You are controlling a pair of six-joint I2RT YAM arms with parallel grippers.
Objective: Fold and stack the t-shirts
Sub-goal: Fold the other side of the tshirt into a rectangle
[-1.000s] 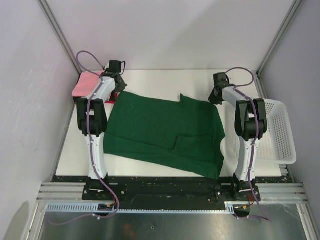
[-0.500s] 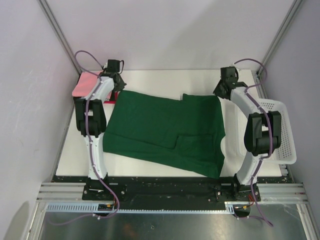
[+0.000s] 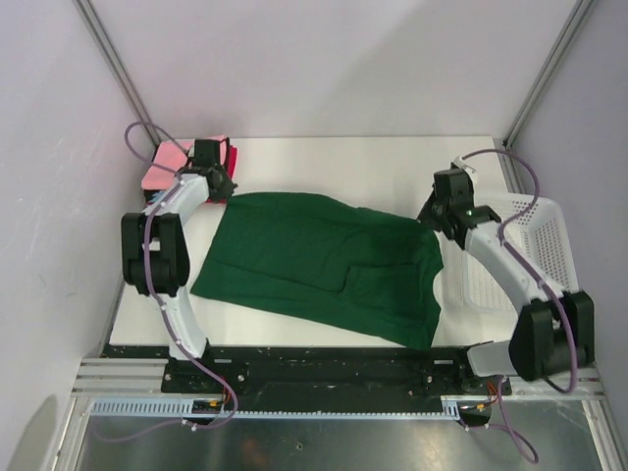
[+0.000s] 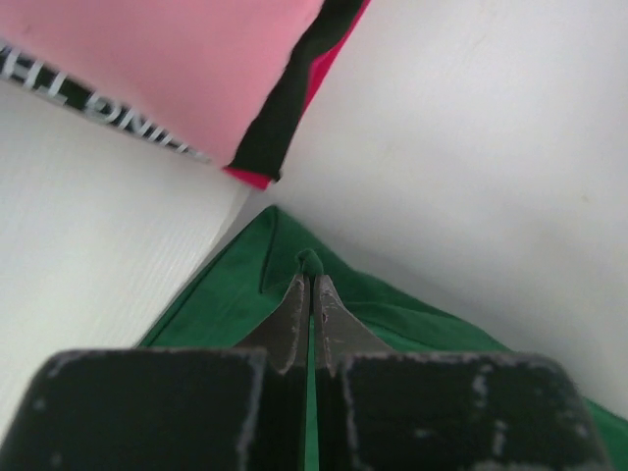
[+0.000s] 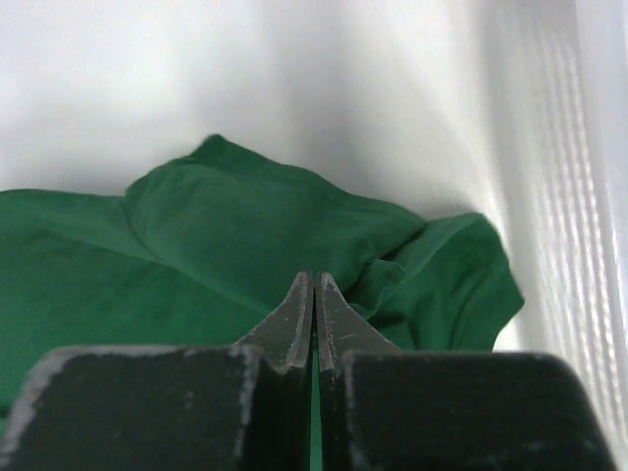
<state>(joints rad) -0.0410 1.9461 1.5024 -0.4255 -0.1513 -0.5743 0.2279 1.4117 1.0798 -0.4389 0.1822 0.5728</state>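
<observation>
A large dark green t-shirt (image 3: 314,265) lies spread across the middle of the table. My left gripper (image 3: 218,188) is shut on the shirt's far left corner (image 4: 312,263). My right gripper (image 3: 432,218) is shut on its far right edge (image 5: 324,257). A folded stack with a pink shirt on top (image 3: 167,167) sits at the far left corner. In the left wrist view the pink shirt (image 4: 177,69) lies over black and red layers (image 4: 294,98), just beyond my fingertips.
A white mesh basket (image 3: 535,260) stands at the table's right edge, close beside my right arm; its wall shows in the right wrist view (image 5: 559,196). Grey walls enclose the table on three sides.
Both grippers have pulled the shirt's far edge: the left corner went further left, the right arm swung right and toward the front. The far edge is now stretched out flatter.
</observation>
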